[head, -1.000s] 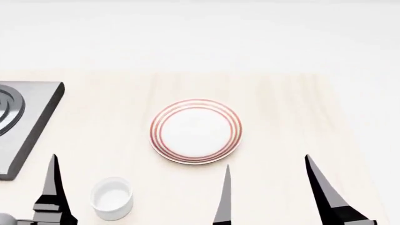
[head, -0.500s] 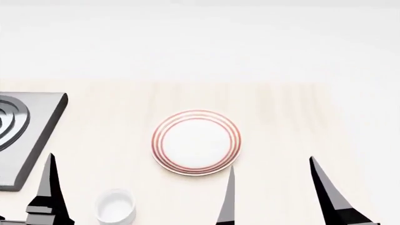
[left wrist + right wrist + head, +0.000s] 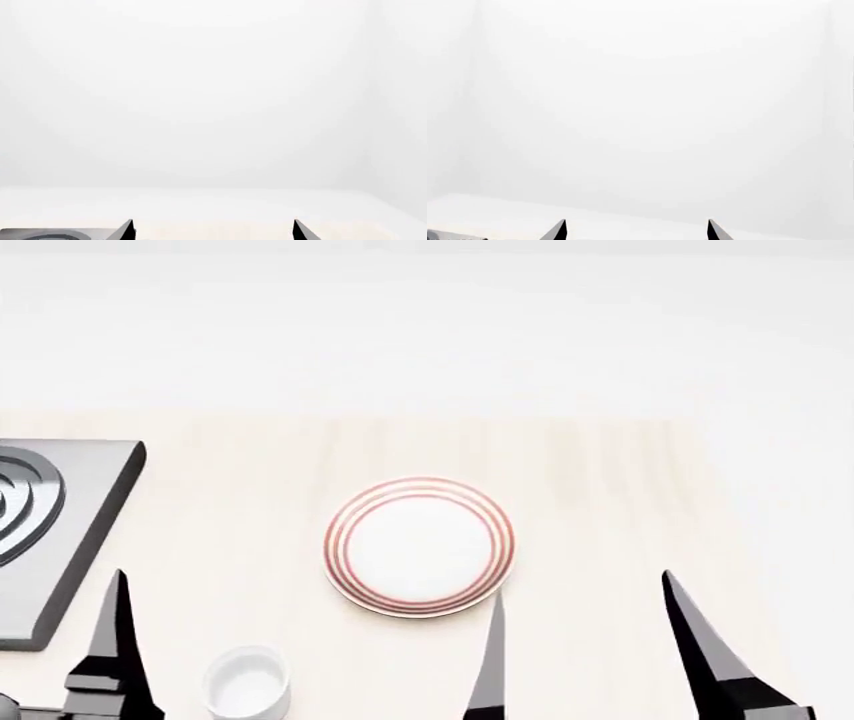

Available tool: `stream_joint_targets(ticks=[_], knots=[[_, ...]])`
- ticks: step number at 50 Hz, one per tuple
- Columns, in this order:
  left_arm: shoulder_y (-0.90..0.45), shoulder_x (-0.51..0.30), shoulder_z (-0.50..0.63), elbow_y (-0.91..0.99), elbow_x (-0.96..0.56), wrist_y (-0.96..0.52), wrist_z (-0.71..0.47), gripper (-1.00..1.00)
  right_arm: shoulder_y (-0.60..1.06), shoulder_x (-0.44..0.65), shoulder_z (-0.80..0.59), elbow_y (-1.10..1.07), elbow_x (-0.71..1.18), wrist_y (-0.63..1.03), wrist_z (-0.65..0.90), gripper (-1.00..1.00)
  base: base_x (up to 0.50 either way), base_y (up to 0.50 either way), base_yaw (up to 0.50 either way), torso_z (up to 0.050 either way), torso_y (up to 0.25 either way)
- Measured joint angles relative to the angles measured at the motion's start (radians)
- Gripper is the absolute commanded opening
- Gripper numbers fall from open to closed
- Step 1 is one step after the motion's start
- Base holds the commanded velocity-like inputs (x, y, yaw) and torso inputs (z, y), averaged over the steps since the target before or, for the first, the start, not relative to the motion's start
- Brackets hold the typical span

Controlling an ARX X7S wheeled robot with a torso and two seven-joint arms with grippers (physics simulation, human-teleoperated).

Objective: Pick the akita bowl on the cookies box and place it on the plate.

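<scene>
The plate (image 3: 419,546), white with thin red rings, lies bare at the middle of the light wooden table (image 3: 601,470). The akita bowl and the cookies box are out of view in every frame. My right gripper (image 3: 582,587) is open just near of the plate and to its right, with only table between its fingers. In the right wrist view the right gripper (image 3: 636,221) shows two dark tips wide apart. My left gripper (image 3: 213,221) is open too and holds nothing. One of its fingers (image 3: 114,640) rises at the head view's lower left.
A dark square stove (image 3: 54,530) with black rings sits at the table's left edge, and its corner (image 3: 47,234) shows in the left wrist view. A small plain white cup (image 3: 248,680) stands near the front, just right of the left finger. White floor lies beyond the table.
The head view has shifted, so the plate, the stove and the cup sit lower in the picture than a second ago. Both grippers stay open and hold nothing.
</scene>
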Motion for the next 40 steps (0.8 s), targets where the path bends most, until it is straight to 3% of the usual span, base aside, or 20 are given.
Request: stream_joint_targets(ticks=[9,23,40], knots=[[-0.023,-0.020,-0.003,0.010,-0.028,-0.040,0.006,1.00,0.030,0.026,0.023,-0.048,0.033,0.078,0.004,1.00,0.00,0.00,0.00,0.000,-0.021],[-0.052,-0.044,-0.007,0.037,-0.036,-0.085,-0.007,1.00,0.085,0.071,0.090,-0.135,0.109,0.210,0.019,1.00,0.00,0.00,0.00,0.000,-0.250],[-0.066,-0.053,-0.004,0.047,-0.038,-0.107,-0.024,1.00,0.096,0.101,0.115,-0.173,0.137,0.252,0.038,1.00,0.00,0.00,0.00,0.000,-0.250]])
